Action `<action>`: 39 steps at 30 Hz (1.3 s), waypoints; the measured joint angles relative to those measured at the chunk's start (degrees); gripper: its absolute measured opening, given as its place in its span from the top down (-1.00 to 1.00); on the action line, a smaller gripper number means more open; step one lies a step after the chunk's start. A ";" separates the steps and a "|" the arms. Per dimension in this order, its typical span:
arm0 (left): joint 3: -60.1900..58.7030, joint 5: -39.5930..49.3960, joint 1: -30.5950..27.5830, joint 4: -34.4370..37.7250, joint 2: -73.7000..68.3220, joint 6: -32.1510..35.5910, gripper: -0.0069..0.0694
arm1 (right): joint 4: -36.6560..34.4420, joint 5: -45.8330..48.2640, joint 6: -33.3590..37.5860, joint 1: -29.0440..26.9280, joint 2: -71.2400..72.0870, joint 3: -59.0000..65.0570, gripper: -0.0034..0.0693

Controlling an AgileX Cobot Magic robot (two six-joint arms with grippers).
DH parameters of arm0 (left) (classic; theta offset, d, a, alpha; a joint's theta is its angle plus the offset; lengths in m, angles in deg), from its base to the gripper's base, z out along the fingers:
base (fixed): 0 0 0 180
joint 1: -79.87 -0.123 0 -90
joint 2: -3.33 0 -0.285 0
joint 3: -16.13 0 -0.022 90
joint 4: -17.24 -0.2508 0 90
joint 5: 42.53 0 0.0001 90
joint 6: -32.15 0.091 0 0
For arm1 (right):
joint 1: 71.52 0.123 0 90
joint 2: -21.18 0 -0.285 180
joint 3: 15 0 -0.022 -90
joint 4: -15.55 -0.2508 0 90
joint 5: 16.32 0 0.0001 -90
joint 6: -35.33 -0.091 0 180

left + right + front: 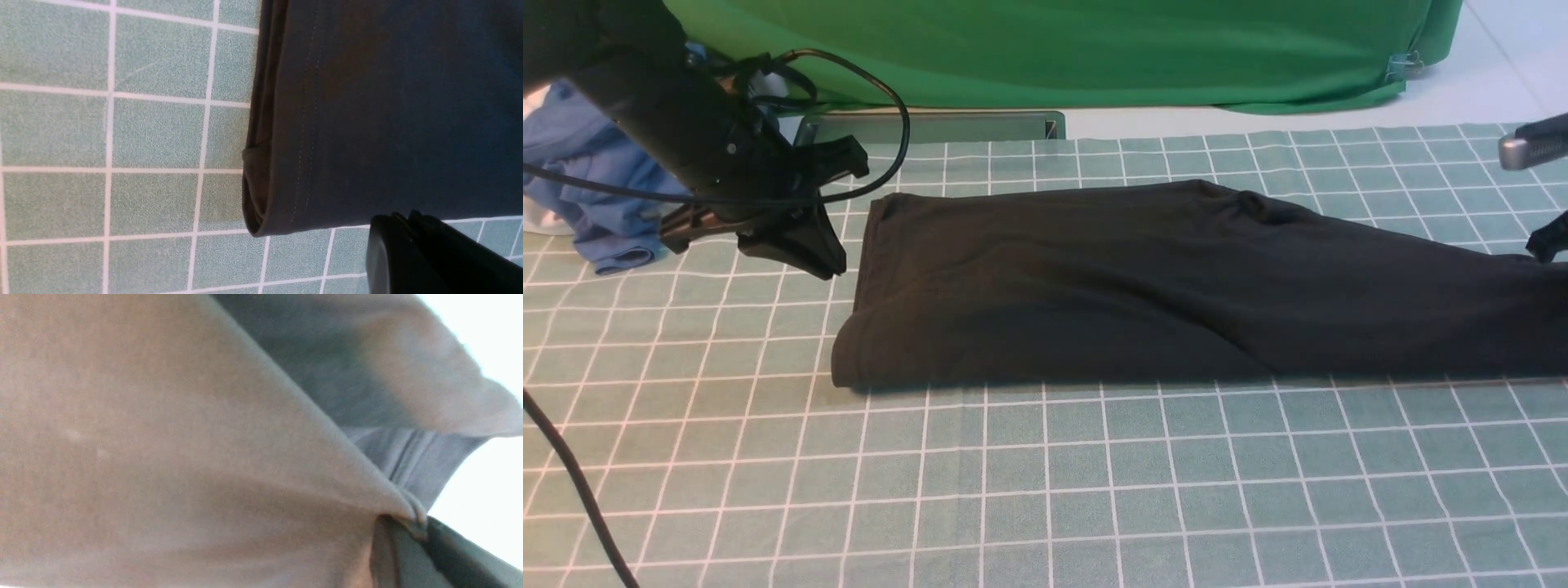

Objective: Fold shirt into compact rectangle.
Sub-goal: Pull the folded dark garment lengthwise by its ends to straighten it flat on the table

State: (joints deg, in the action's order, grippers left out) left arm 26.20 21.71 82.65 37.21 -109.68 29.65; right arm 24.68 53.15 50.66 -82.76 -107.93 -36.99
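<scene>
A green checked tablecloth (1045,490) fills the foreground. The black shirt (1143,294) lies across its middle, folded into a long band. The left gripper (821,257), jaws pressed together and empty, hovers just beside the shirt's left end. The right gripper (1547,241) seemingly pinches its right end, though that view is blurred. A blue garment (596,204) lies far left.

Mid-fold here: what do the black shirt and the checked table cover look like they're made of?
The shirt looks like thin, matte knit, likely cotton jersey: it drapes in soft folds and has a double-stitched hem. The table cover looks like matte cloth, speckled in texture up close; the fibre is unclear.
</scene>
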 joint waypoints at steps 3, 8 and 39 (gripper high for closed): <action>0.00 -0.04 0.00 -0.12 0.00 0.00 0.77 | 0.39 -2.29 -1.37 0.00 0.00 -0.35 0.77; 0.00 -0.63 0.00 -0.19 0.00 0.00 0.77 | 0.92 -8.37 -3.49 0.00 -0.61 -0.40 0.71; -5.72 -1.97 3.27 -3.57 5.05 -10.96 0.44 | -14.23 -7.37 -12.74 -9.51 0.92 6.57 -0.72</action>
State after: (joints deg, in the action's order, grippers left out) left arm 20.48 19.74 85.93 33.64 -104.63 18.69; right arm 10.45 45.79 37.93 -92.27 -107.00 -30.42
